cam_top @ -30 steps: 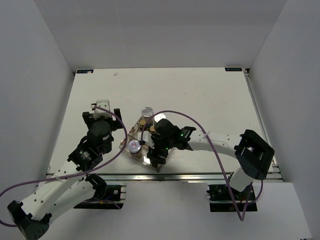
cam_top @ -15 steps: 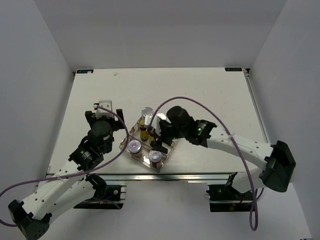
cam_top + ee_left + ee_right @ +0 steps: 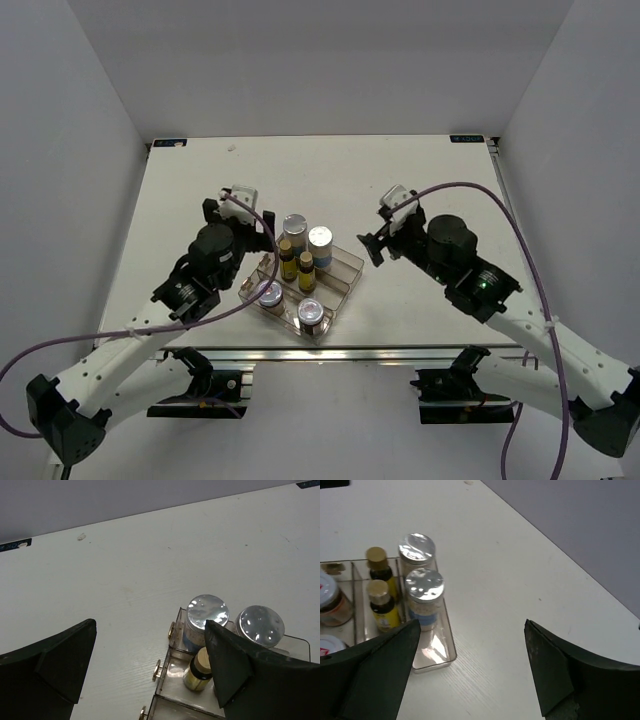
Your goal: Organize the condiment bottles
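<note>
1. Six condiment bottles (image 3: 286,255) stand in the clear tray (image 3: 345,268) on the tabletop (image 3: 420,180), seen from above. Two silver-capped cylinders (image 3: 320,238) are at the far end, two yellow bottles (image 3: 306,268) are mid-tray, and two white-lidded jars (image 3: 311,315) are nearest. The left jaws and right jaws hover either side of the tray (both spread, holding nothing).
2. Left wrist: the spread jaws frame bare tabletop (image 3: 125,580). Both silver-capped cylinders (image 3: 207,611) and one of the yellow bottles (image 3: 200,667) show at lower right.
3. Right wrist: the spread jaws hang over the tabletop (image 3: 500,595) beside the clear tray (image 3: 442,652). The silver-capped cylinders (image 3: 424,586), yellow bottles (image 3: 382,600) and white-lidded jars (image 3: 330,597) sit at left.
</note>
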Action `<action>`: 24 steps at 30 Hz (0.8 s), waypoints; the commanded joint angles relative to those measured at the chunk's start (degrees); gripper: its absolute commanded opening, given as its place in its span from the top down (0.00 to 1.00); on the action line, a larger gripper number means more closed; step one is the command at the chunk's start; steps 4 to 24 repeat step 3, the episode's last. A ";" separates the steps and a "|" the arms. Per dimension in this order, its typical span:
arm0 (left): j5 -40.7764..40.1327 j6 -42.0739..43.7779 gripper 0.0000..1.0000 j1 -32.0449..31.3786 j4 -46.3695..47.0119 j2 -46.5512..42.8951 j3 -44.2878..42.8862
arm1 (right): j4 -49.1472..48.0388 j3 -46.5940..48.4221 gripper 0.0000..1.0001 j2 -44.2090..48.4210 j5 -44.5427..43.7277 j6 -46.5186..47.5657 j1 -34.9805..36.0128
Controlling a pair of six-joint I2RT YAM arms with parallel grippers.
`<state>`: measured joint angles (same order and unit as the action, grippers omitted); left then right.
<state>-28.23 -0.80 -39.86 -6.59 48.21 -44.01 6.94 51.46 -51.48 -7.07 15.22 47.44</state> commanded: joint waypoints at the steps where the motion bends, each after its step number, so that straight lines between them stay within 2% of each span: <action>1: 4.05 4.04 0.02 0.39 4.38 2.58 -0.21 | -6.14 -3.20 0.11 2.08 -4.20 -3.00 -5.05; 3: 4.23 4.40 0.02 0.57 5.27 3.47 0.76 | -6.32 -4.34 0.11 2.61 -1.29 -4.23 -8.14; 24: 4.23 4.40 0.02 0.57 5.27 3.47 0.76 | -6.32 -4.34 0.11 2.61 -1.29 -4.23 -8.14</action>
